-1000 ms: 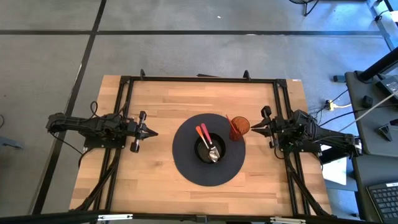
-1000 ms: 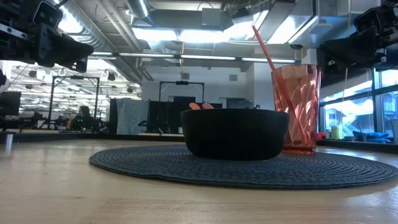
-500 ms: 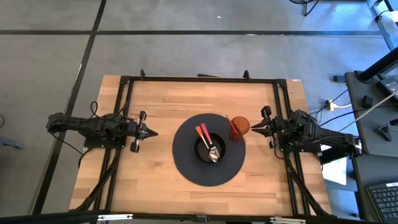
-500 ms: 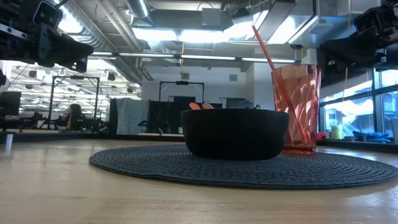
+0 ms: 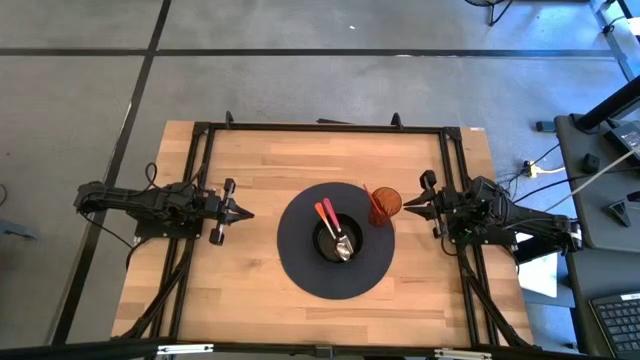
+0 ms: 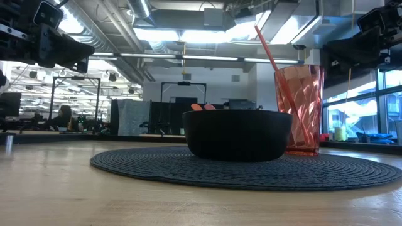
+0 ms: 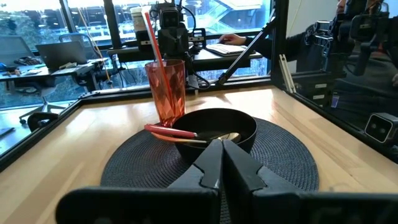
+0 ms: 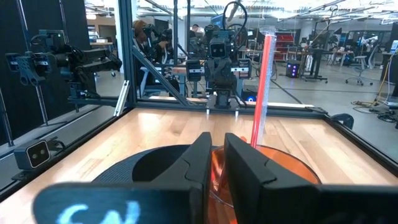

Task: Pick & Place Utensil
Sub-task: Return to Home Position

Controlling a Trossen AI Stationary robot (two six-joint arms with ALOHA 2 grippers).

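**All three utensils placed, both arms drawn back**

Nothing on the table [image 5: 250, 160] has moved since the earlier frames. The only change is a distant person [image 6: 63, 116] in the room behind, who has drifted to the left in the low view.

The left gripper [image 5: 245, 213] hangs over bare wood, well apart from the mat [image 5: 295, 255]. Its fingers are pressed together on nothing. The round mat sits mid-table with the bowl [image 5: 322, 243] at its centre. The spoon [image 5: 322, 215] and the fork [image 5: 331, 213] lie side by side in the bowl, handles resting over the rim. The cup [image 5: 385, 205] stands upright on the mat's right edge with the straw [image 5: 368, 195] leaning inside it. The right gripper [image 5: 407, 206] is just beside the cup, slightly open and empty.

The step in hand looks like the return to rest, and both arms already seem parked. Placing appears finished, so the next move probably calls for little beyond keeping the right fingertips off the nearby cup.

Count: two arms, one mat, one bowl, one cup, one straw, one spoon, one fork.
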